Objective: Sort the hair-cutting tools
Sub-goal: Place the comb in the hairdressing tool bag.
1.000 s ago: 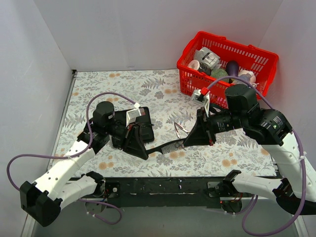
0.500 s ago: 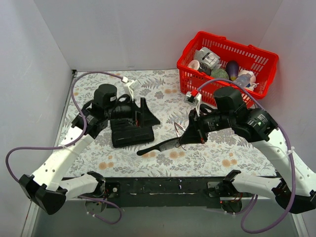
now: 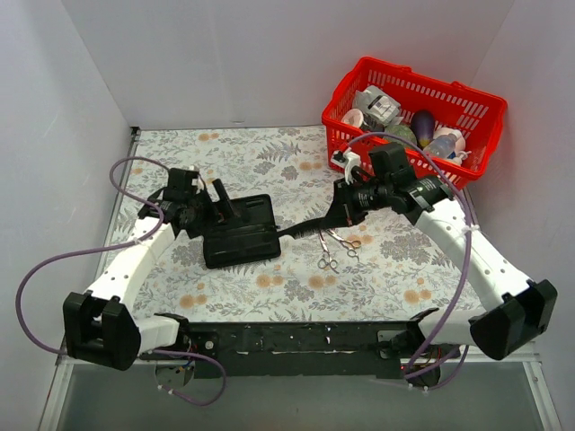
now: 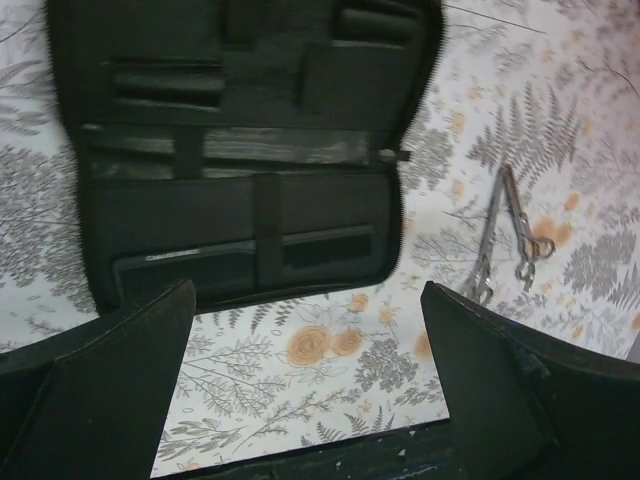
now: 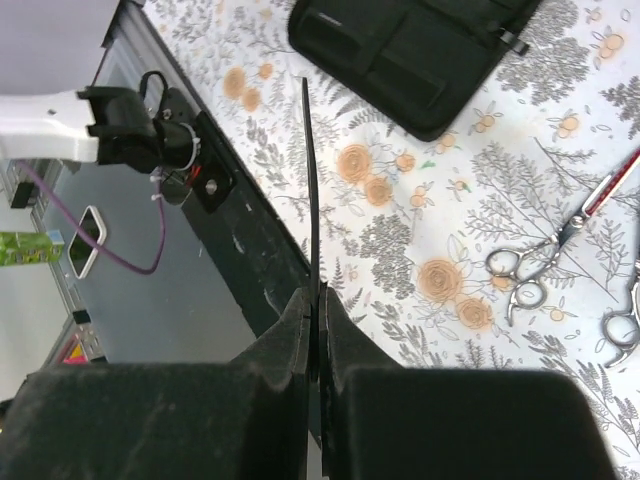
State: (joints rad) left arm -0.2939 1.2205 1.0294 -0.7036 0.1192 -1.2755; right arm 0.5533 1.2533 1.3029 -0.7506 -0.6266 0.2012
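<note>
My right gripper (image 3: 334, 215) is shut on one end of the long black comb (image 3: 301, 229) and holds it above the cloth, its free end pointing at the black case (image 3: 241, 235). The right wrist view shows the comb (image 5: 311, 180) edge-on, pinched between the fingers (image 5: 290, 330). Two silver scissors (image 3: 329, 254) (image 3: 348, 242) lie on the cloth just below the comb. One pair (image 5: 535, 265) lies right of the comb in the right wrist view. My left gripper (image 3: 226, 203) hangs open over the case's far left part, with nothing between its fingers (image 4: 100, 390). Below it the case (image 4: 240, 150) lies unfolded.
A red basket (image 3: 481, 108) with bottles and egg-shaped items stands at the far right. The floral cloth (image 3: 269, 162) covers the table. A black rail (image 3: 296, 337) runs along the near edge, and white walls close in left, right and behind.
My left gripper opened, let go of the comb's end and moved back, down and left over the case. The right gripper lowered the comb and carried it farther back.
</note>
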